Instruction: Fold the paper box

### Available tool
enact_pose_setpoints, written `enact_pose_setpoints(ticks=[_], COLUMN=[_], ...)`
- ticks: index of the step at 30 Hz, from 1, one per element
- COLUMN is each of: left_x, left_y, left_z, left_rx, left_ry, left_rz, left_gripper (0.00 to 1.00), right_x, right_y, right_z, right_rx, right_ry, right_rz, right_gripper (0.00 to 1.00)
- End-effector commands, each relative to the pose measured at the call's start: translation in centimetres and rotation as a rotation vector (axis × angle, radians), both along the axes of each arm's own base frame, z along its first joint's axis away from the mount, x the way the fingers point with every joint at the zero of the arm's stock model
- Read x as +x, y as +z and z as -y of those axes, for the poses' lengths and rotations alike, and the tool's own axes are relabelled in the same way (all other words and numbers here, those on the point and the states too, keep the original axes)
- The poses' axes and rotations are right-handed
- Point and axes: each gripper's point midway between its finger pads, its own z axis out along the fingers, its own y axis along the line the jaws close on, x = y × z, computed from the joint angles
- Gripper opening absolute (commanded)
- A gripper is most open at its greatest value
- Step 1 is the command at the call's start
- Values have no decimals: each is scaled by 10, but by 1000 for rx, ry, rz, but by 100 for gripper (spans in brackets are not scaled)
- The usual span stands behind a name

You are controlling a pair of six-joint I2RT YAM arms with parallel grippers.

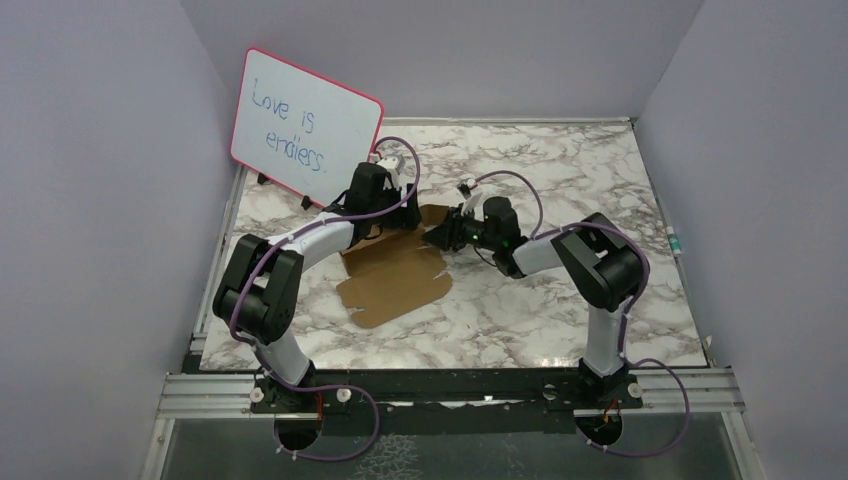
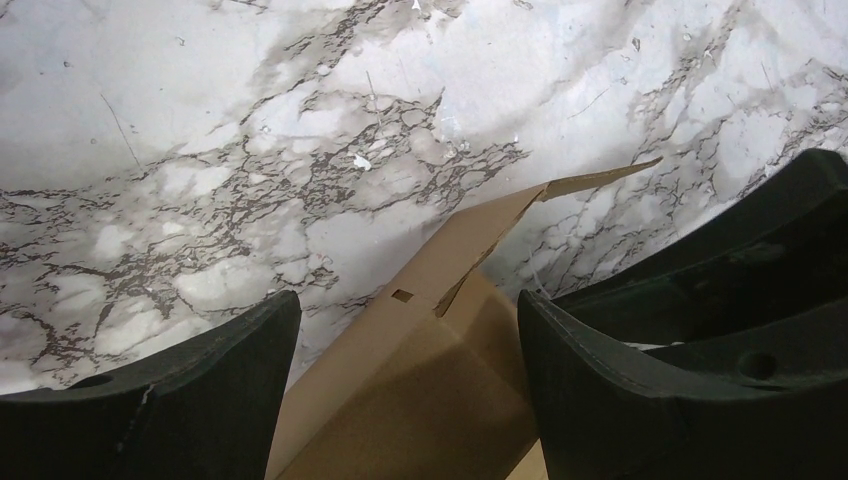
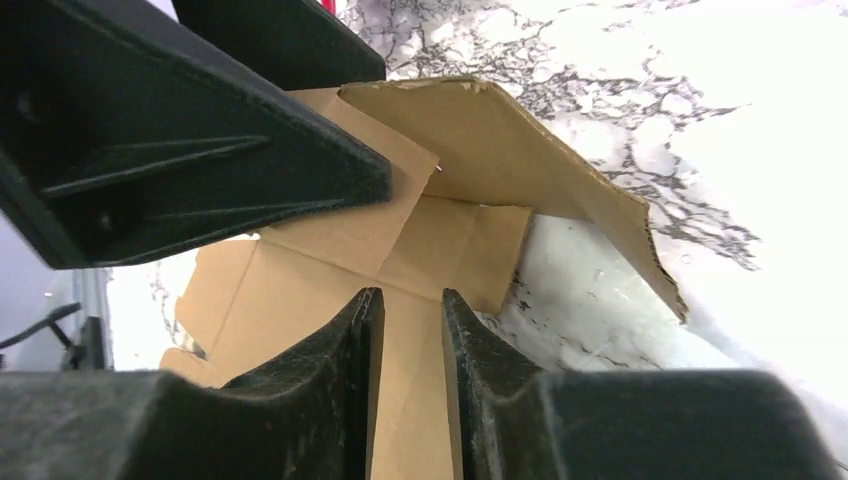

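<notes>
The paper box [image 1: 395, 280] is a flat brown cardboard sheet lying on the marble table [image 1: 560, 300], with a flap at its far right corner raised. My left gripper [image 1: 388, 212] is open over the sheet's far edge. In the left wrist view a raised flap [image 2: 440, 370] runs between its wide-apart fingers [image 2: 150, 400] without touching them. My right gripper [image 1: 440, 236] is at the sheet's far right corner. In the right wrist view its fingers [image 3: 330, 380] stand a narrow gap apart over a flat panel [image 3: 330, 260], with nothing between them. The raised flap [image 3: 520, 150] curls up beyond.
A pink-framed whiteboard [image 1: 305, 125] with writing leans at the back left, close behind the left arm. Lilac walls enclose the table on three sides. The left gripper's body [image 3: 200, 160] shows at the right wrist view's upper left.
</notes>
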Motion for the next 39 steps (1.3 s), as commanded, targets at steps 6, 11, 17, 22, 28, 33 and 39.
enact_pose_setpoints(ticks=[6,11,17,22,28,33,39], left_x=[3,3,4,4,3,4,-1], left_y=[0,3,3,2,4,11,26], left_z=[-2,-2,-2,-1,0,-4,-10], left_rx=[35,37,41,42,38,48,73], left_ry=[2,-6,-11,-17,-26,-9,12], left_rz=[12,19,21,21,26,48,84], left_gripper=[80,80,80,80,80,80,80], right_x=[40,61,65,63,60,54,44], right_y=[29,31,31,31,19,22,25], right_z=[59,72,51,38,35,44,57], right_rx=[-266,-326,-318,-275,-286,-310,-360], right_ry=[-161,-162,-8,62,104,89,64], right_rz=[264,321,397,418,423,443,454], right_gripper=[49,60,59,49,37,19,2])
